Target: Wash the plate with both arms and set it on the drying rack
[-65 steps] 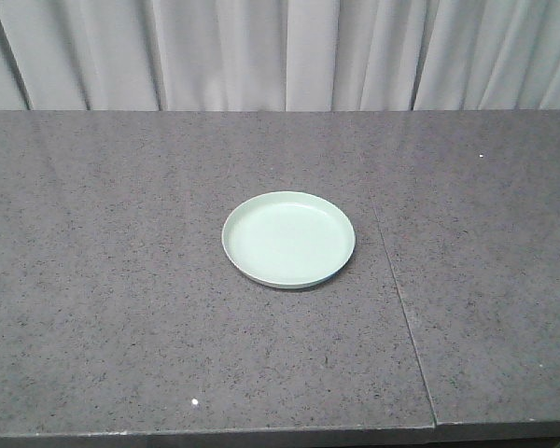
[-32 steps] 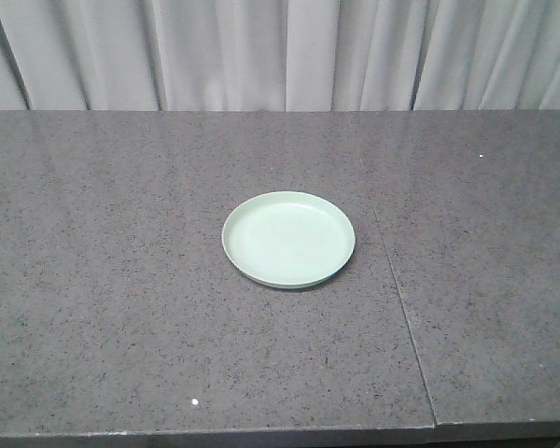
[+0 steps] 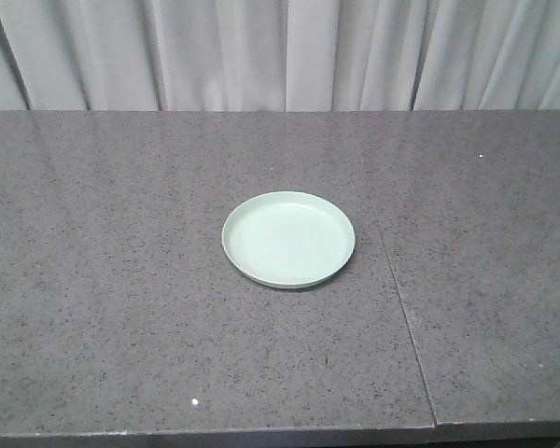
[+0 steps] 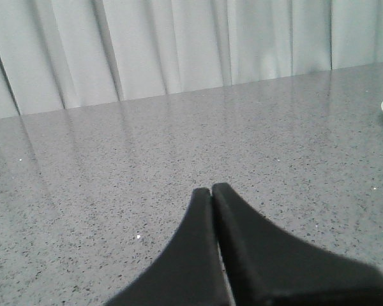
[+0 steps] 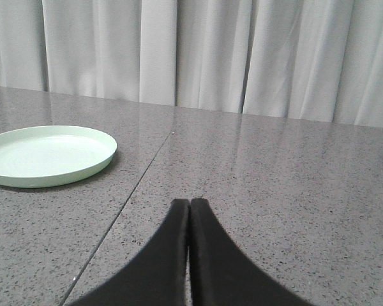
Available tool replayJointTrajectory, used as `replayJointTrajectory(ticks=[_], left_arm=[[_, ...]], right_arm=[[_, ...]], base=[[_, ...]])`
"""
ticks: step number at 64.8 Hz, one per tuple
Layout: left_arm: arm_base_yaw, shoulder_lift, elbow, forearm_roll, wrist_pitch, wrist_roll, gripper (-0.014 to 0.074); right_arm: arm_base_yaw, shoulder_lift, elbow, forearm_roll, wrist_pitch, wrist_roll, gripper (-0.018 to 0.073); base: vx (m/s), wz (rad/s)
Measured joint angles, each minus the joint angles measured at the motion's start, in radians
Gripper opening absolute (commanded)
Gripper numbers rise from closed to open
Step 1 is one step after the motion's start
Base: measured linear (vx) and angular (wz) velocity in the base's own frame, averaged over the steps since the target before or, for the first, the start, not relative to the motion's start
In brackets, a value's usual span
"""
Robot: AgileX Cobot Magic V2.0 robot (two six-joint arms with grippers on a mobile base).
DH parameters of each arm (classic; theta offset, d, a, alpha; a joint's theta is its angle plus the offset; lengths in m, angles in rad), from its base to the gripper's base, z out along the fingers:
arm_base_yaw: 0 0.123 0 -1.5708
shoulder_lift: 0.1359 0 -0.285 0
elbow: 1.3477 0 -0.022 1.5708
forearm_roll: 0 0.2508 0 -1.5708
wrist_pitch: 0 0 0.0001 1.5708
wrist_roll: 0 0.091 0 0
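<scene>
Mint plate (image 3: 288, 239) flat on grey surface (image 3: 121, 280), just left of a seam (image 3: 401, 308); left jaws and right jaws both clenched, empty, apart from plate.

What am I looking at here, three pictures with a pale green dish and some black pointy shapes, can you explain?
This is a two-armed robot, seen through its own cameras. The front view looks down on a speckled grey countertop with a white curtain behind it. One plate lies flat and empty on it. The other two pictures come from cameras on the robot's wrists. The black shapes are its pinchers: the left gripper and the right gripper. Each has its fingers pressed together and holds nothing. Neither touches the plate.
</scene>
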Motion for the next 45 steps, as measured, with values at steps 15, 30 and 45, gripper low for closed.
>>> replayJointTrajectory(ticks=[15, 30, 45], left_arm=[[0.000, 0.000, 0.000, 0.000, 0.000, 0.000, -0.0006], [0.000, 0.000, 0.000, 0.000, 0.000, 0.000, -0.0006], [0.000, 0.000, 0.000, 0.000, 0.000, 0.000, -0.0006]], right_arm=[[0.000, 0.000, 0.000, 0.000, 0.000, 0.000, -0.0001], [0.000, 0.000, 0.000, 0.000, 0.000, 0.000, -0.0001], [0.000, 0.000, 0.000, 0.080, -0.018, 0.056, -0.0001]], base=[[0.00, 0.00], [0.00, 0.00], [0.00, 0.00]])
